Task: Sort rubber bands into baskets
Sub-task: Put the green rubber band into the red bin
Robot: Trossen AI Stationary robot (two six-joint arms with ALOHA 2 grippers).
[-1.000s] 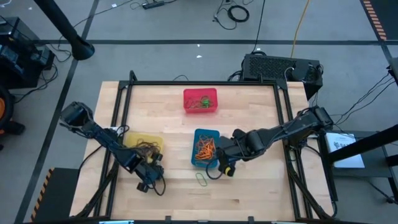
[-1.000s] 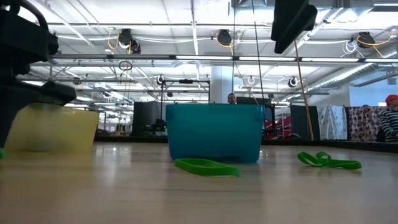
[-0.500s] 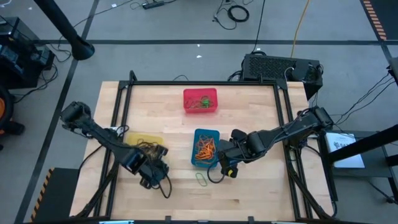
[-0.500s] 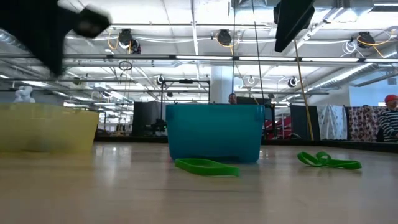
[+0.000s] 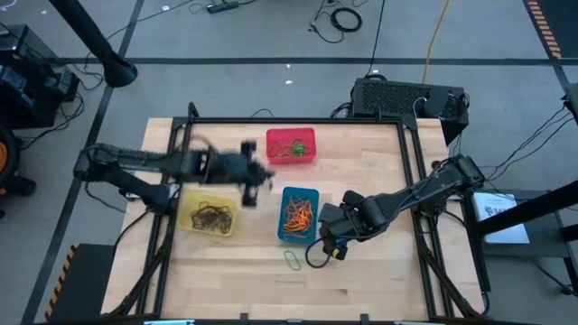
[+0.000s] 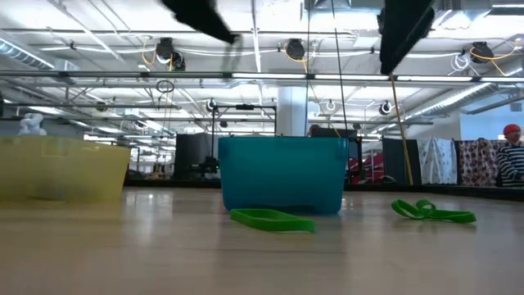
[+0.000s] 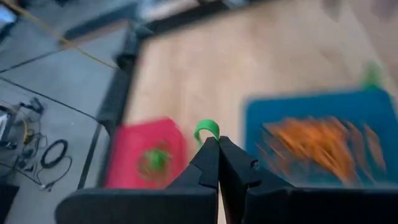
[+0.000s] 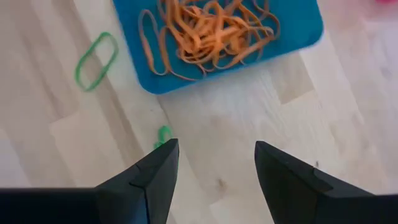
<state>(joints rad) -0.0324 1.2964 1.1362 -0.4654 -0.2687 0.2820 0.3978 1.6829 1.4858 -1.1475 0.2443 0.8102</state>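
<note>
Two hands: at work over desk [image 5: 361, 280]
Left hand [image 7: 217, 142]: pinching green band [image 7: 207, 129], near red basket [image 5: 291, 146]
Right hand [image 8: 214, 155]: half open beside blue basket [image 5: 299, 216]

Two dark jointed arms, black wedge-shaped fingers [image 8: 155, 180] (matte, smooth), yellow mark nr right wrist.

A black box [image 5: 408, 97] sat behind the wooden table [image 5: 361, 280], cables [image 5: 339, 18] lay on the floor, and a person [image 6: 512, 156] stood far off.
</note>
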